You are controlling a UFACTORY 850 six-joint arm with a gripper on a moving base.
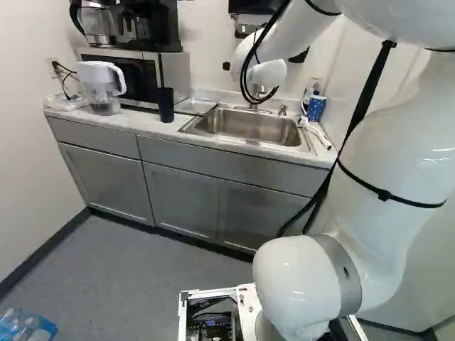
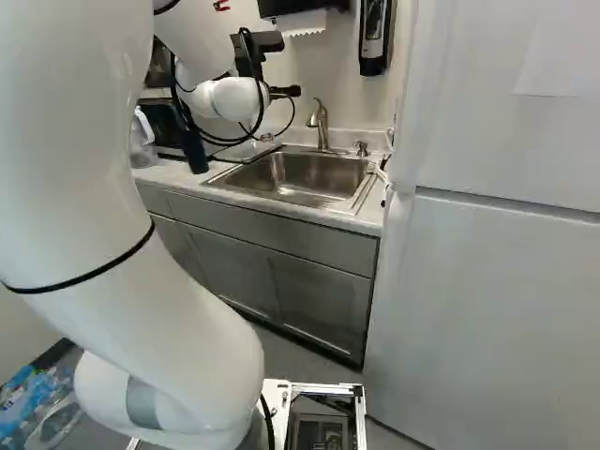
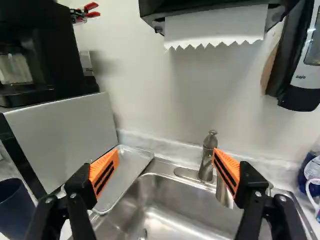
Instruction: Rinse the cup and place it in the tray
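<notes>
Ahead of the arm, the gripper shows in part near the faucet in the right base view. In the wrist view the gripper stands open, with nothing between its orange pads. A dark blue cup stands upright on the counter, left of the sink in the left base view; in the wrist view the cup is beyond one finger's outer side. Between the microwave and the sink lies the shallow metal tray. The faucet rises behind the sink, close to the other finger.
A microwave carries a coffee maker, with a clear pitcher beside it. Above the sink hang a paper towel dispenser and a soap dispenser. A blue container stands behind the sink's far corner. A tall white fridge borders the counter.
</notes>
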